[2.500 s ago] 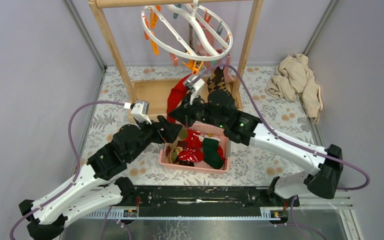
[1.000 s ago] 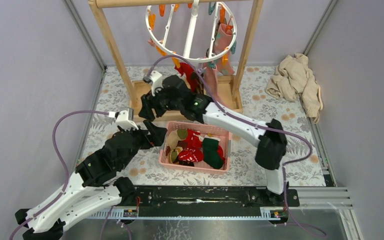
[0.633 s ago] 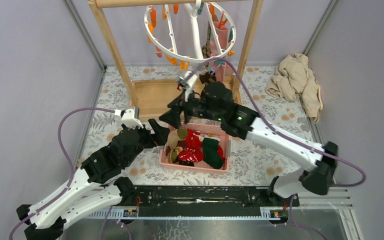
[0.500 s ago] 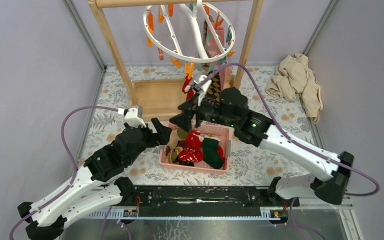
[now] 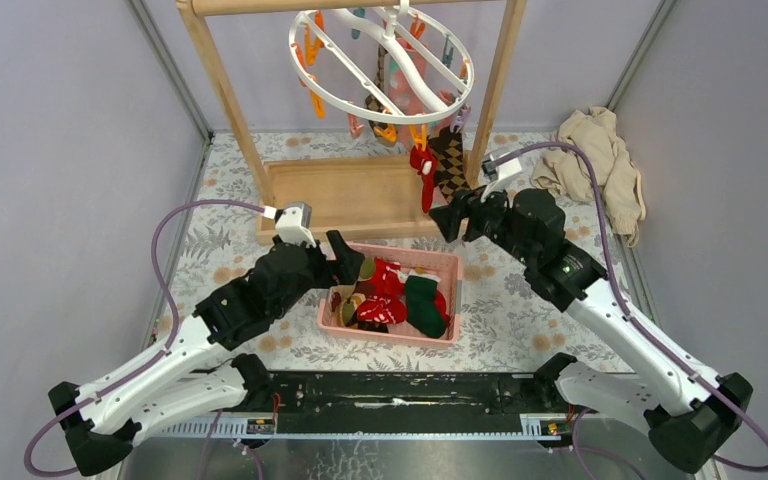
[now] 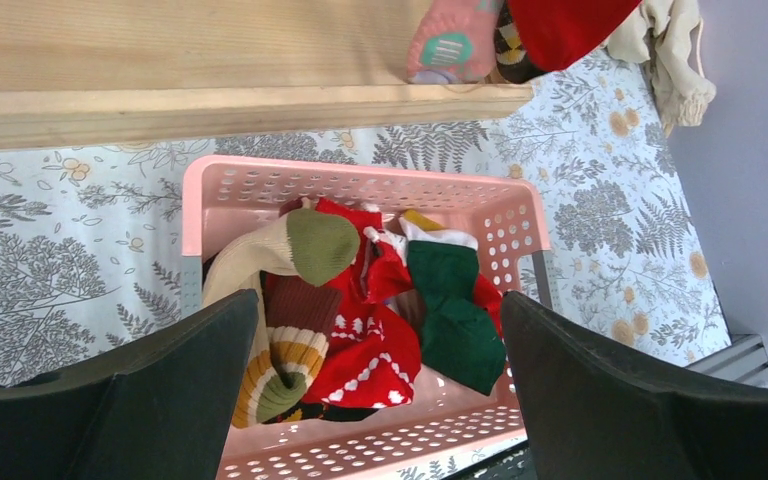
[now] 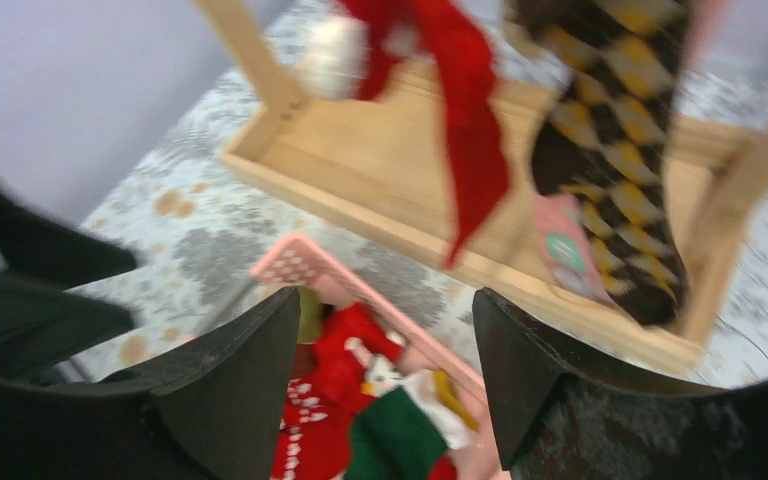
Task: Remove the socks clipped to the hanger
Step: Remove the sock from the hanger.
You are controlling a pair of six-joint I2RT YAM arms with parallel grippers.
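Right wrist: socks (image 7: 472, 140) beyond right pincer (image 7: 380, 312)

Red sock (image 7: 472, 130); brown-yellow argyle sock (image 7: 615, 135)

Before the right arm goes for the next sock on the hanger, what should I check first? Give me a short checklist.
1. Right gripper open, empty: ok.
2. Red sock clipped to hanger, hanging just ahead of right gripper: ok.
3. Argyle sock beside it clear of the grasp: cannot tell.
4. Left gripper open, empty, above pink basket: ok.
5. Hanger hanging still: cannot tell; it looks tilted, right wrist view blurred.
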